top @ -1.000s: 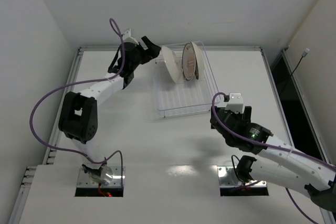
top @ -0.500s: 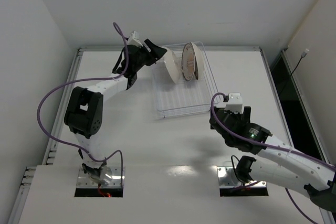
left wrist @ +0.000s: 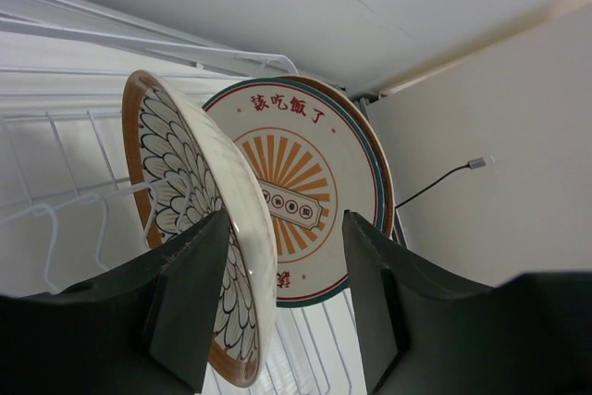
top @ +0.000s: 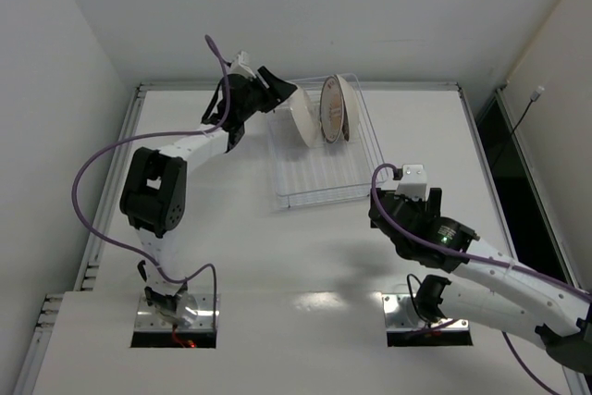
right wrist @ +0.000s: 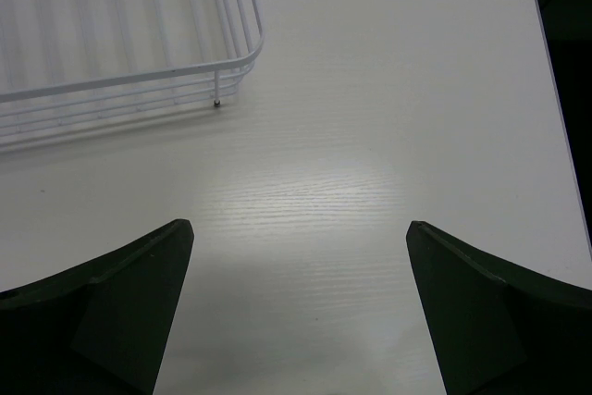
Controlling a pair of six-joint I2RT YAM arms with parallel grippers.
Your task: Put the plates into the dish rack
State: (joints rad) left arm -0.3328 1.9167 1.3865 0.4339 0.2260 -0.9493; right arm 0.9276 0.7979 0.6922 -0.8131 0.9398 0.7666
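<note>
Your left gripper [left wrist: 287, 221], jaws apart, straddles the rim of the white petal-patterned round plate [left wrist: 190, 201] standing on edge in the white wire dish rack [right wrist: 139, 80]. Your right gripper [right wrist: 301, 228] hangs released above the table [right wrist: 388, 90].

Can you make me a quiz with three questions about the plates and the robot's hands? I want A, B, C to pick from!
1. Where is the sunburst plate?
A) on the floor
B) standing in the dish rack
C) flat under a cup

2. What colour are its rays?
A) orange
B) blue
C) green

3. How is the right gripper?
A) shut on a plate
B) shut on nothing
C) open and empty

Answers: 1 B, it stands upright inside the rack. 2 A, the stripes fanning out from its middle are orange. 3 C, its fingers are wide apart with nothing held between them.
</note>
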